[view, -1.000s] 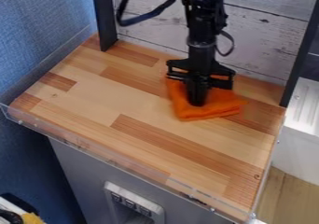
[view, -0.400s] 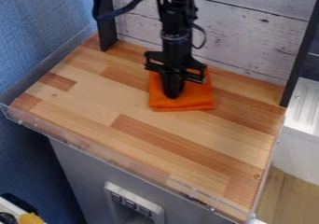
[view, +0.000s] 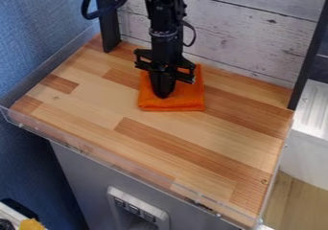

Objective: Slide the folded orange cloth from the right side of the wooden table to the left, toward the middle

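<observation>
The black gripper [view: 162,94] points down onto an orange cloth [view: 185,99], toward the back of the wooden counter. Its tip is over the cloth's left part and appears to touch it. The cloth is folded into a rough square and lies flat, its front edge nearly straight. Part of the cloth behind the gripper is hidden by the arm. From this angle I cannot tell whether cloth is gripped.
The wooden counter [view: 96,99] has a clear plastic lip [view: 122,168] along its front edge. Black posts [view: 108,20] stand at the back left and right, with a whitewashed plank wall [view: 256,37] between them. A white unit [view: 310,128] adjoins the right side.
The gripper has moved left across the counter, and the orange cloth has shifted left with it. The cloth has also turned slightly, its front edge now more level.
</observation>
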Motion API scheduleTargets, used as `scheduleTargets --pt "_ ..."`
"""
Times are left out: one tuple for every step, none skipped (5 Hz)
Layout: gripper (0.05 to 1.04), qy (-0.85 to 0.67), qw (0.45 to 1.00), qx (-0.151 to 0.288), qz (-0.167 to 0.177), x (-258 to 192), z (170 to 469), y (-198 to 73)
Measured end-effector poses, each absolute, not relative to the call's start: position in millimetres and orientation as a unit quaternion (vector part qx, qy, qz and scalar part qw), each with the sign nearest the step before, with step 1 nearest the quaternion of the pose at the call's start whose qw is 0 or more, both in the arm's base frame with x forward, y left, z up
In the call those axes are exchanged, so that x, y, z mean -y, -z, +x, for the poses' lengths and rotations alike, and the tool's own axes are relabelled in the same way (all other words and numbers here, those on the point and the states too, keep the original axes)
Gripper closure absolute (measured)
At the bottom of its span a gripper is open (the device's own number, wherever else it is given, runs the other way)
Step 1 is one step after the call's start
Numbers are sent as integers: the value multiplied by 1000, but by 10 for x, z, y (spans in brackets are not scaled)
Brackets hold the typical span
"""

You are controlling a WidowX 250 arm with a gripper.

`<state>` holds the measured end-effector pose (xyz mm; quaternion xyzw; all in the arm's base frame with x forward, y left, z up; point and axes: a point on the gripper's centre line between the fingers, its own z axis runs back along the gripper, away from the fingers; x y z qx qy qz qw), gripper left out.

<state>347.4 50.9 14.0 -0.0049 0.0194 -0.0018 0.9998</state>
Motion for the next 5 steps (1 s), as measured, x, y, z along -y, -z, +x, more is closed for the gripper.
scheduleTargets --pt "598 -6 1000 -26 -4 -500 3497 -205" --pt "321 0 1000 -21 -1 -349 3578 -333" --pt "95 5 1000 -5 3 -141 3684 -512" --pt "82 6 1000 -1 4 75 3751 -623" --pt "83 5 1000 5 5 280 3804 -746"
